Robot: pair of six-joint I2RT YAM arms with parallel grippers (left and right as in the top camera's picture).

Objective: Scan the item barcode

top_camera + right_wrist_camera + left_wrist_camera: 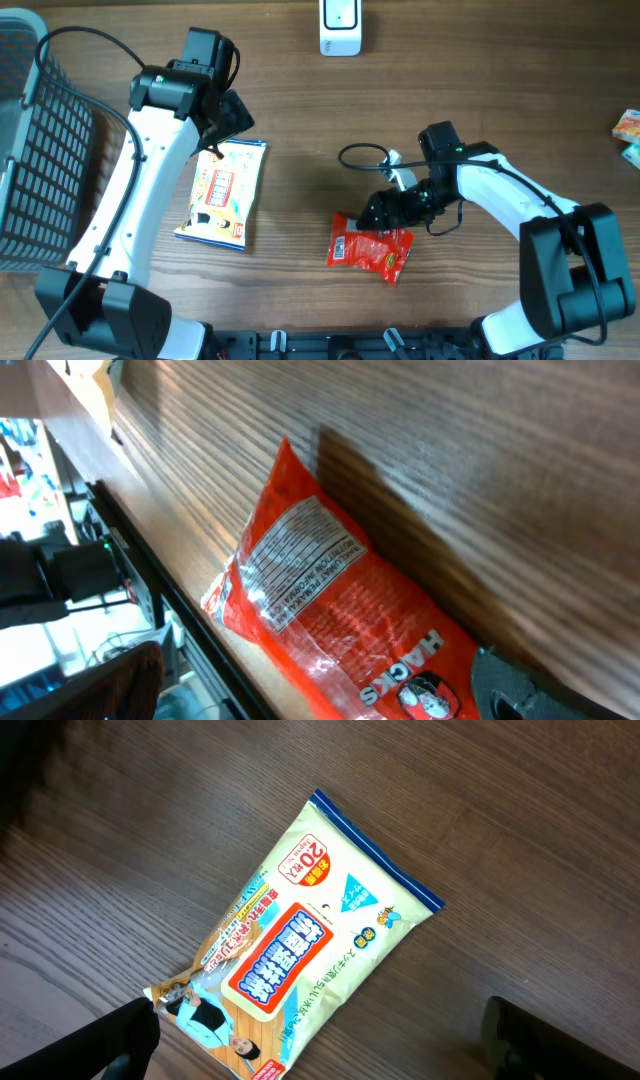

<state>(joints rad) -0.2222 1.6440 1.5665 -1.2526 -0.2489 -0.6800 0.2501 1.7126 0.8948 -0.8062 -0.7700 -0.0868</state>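
A red HACKS snack bag [370,250] lies flat on the wooden table near the front edge, its white label panel up [295,555]. My right gripper [385,212] hovers at the bag's top edge, open, with the bag [330,610] lying under the gap between its fingers [515,690], which hold nothing. A pale yellow packet with a red label [222,192] lies to the left. My left gripper [228,125] is open above that packet's far end; in the left wrist view the packet [310,935] lies below the spread fingers [125,1040]. A white scanner [340,27] stands at the far edge.
A grey wire basket [40,150] fills the left edge. Small coloured boxes [628,130] lie at the right edge. A black cable [365,155] loops beside the right arm. The table's front edge [150,560] runs close to the red bag.
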